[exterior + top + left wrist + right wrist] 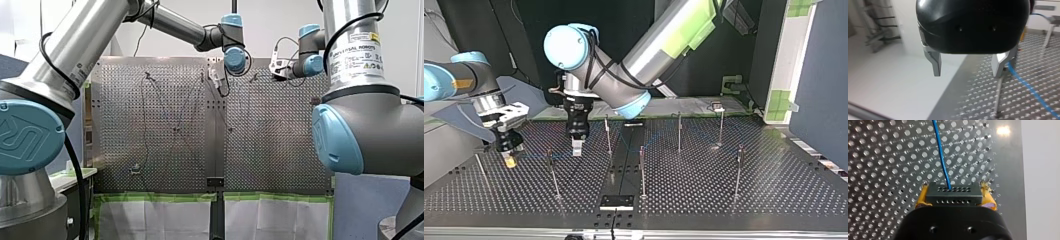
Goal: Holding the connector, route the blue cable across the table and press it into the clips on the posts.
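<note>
My right gripper [954, 195] is shut on a black connector [953, 198], its yellow pads [921, 198] pressed against both ends. The blue cable [941, 157] leaves the connector and runs ahead over the perforated table [885, 157]. At the top view's left the right gripper [510, 161] hangs just above the table, and the cable [534, 156] leads from it toward a thin post [553, 175]. My left gripper [967, 72] is open with nothing between its metal fingers [936, 67]. It hovers beside a post [998, 95], and the cable [1030, 90] passes close to one finger. In the top view the left gripper [577, 149] sits between two posts.
Several thin upright posts [642, 170] stand spread over the table, one [721, 125] at the far side and one [739, 170] toward the top view's right. A black plate [616, 201] lies at that view's near edge. A white panel with green tape [791, 55] stands at the right.
</note>
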You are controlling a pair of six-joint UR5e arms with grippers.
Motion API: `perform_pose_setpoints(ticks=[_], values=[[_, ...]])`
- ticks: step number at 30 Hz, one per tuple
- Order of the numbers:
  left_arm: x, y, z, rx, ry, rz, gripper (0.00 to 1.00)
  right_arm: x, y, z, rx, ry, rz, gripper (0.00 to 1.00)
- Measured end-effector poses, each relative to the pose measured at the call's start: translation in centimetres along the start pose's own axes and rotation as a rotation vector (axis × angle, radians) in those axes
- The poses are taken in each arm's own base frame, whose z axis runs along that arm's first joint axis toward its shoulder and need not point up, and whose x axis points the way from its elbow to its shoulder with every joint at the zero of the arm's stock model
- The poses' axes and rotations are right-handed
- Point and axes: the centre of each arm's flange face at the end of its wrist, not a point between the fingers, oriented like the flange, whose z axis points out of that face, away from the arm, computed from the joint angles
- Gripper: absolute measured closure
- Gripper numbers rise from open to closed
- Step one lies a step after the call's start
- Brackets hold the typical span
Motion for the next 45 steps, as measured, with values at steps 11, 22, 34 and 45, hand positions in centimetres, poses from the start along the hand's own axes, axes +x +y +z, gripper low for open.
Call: perform_pose_setpoints(ticks=[11, 22, 34, 45], values=[[-2.3, 2.3, -0.7, -0.057, -0.084, -0.131, 0.02, -0.4, -1.0, 0.1, 0.012, -0.011, -0.003, 1.00], [5.2, 5.9, -0.9, -0.114, -0.058, -0.173, 0.02, -0.5, -1.7, 0.2, 0.022, -0.014, -0.002, 1.00], [15.5, 7.9, -4.8, -0.160, 0.012, -0.173, 0.02, -0.6, -1.8, 0.2, 0.023, -0.014, -0.002, 1.00], [25.0, 8.9, -12.8, -0.193, 0.074, -0.208, 0.02, -0.7, -1.8, 0.3, 0.023, -0.016, -0.004, 1.00]])
